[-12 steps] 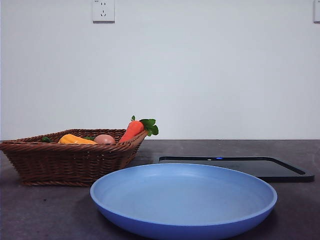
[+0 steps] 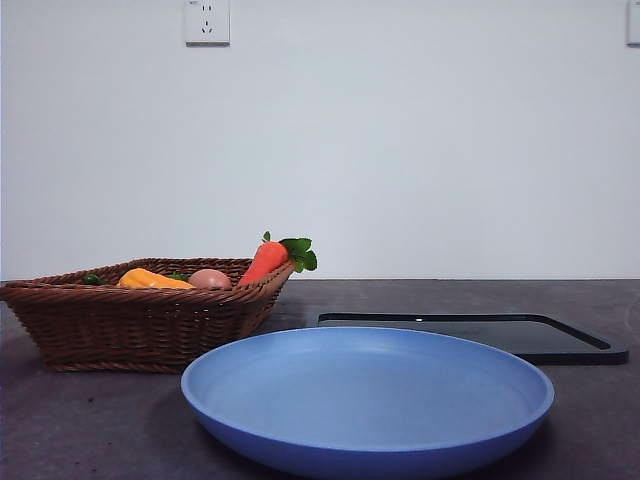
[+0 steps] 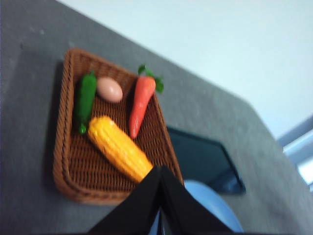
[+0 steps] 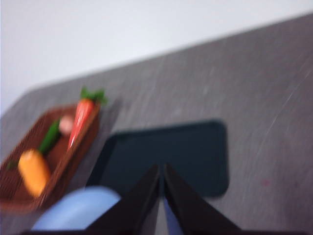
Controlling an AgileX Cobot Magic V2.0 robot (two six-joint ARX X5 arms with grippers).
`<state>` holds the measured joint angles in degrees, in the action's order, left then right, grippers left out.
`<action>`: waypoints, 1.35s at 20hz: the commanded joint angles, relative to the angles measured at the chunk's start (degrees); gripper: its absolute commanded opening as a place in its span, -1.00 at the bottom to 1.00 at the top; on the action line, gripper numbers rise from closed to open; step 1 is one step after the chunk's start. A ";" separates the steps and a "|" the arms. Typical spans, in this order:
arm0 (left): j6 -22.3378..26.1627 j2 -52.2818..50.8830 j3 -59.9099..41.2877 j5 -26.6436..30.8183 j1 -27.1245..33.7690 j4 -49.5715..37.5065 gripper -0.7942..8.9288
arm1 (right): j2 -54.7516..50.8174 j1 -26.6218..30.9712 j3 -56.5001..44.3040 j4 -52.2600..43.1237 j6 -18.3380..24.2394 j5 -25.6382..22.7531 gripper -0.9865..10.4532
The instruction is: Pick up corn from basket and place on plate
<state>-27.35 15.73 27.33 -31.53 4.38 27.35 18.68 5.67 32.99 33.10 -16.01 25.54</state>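
Observation:
The yellow-orange corn (image 3: 120, 148) lies inside the brown wicker basket (image 3: 66, 161), also seen as corn (image 2: 150, 280) in the basket (image 2: 130, 325) at the left of the front view and as corn (image 4: 33, 171) in the right wrist view. The blue plate (image 2: 368, 400) sits near the front, empty. My left gripper (image 3: 161, 170) is held up short of the basket, jaws shut with nothing between them. My right gripper (image 4: 162, 169) is held up shut and empty, short of the black tray. Neither arm appears in the front view.
A red-orange carrot (image 3: 142, 103) with green leaves, a pinkish egg (image 3: 109, 89) and a green vegetable (image 3: 85, 100) share the basket. A flat black tray (image 2: 490, 332) lies behind the plate on the right. The grey table (image 2: 90, 430) ends at a white wall.

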 commanded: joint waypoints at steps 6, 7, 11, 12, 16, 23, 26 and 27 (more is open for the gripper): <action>14.67 9.70 9.09 -4.85 -0.02 13.59 -0.83 | 11.63 -1.05 10.84 16.31 12.13 4.85 -0.82; 15.89 10.54 9.81 -5.01 -0.15 15.26 -0.83 | 12.68 -1.38 11.72 17.90 12.96 5.03 -0.82; 19.41 13.00 11.61 -5.14 -1.16 21.18 -0.83 | 16.09 -2.97 14.38 23.08 15.56 5.07 -0.82; 19.71 13.33 11.65 -5.16 -1.36 21.73 -0.83 | 16.52 -3.32 14.53 23.43 15.63 5.07 -0.82; 20.65 13.77 11.65 -5.14 -1.73 22.10 -0.81 | 17.22 -4.48 14.60 23.54 15.61 5.05 -0.82; 20.39 13.92 11.65 -5.07 -1.75 20.90 0.07 | 17.40 -4.48 14.60 23.52 15.15 5.01 -0.27; 20.39 14.38 11.65 -5.09 -1.79 20.79 0.07 | 19.47 -4.57 14.60 23.34 14.69 5.16 -0.27; 20.39 14.45 11.65 -5.09 -1.79 20.76 0.07 | 20.57 -4.92 14.60 23.04 14.62 5.60 -0.27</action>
<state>-7.99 29.82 38.13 -36.34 2.70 48.62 38.87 0.84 46.63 56.58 -1.32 31.05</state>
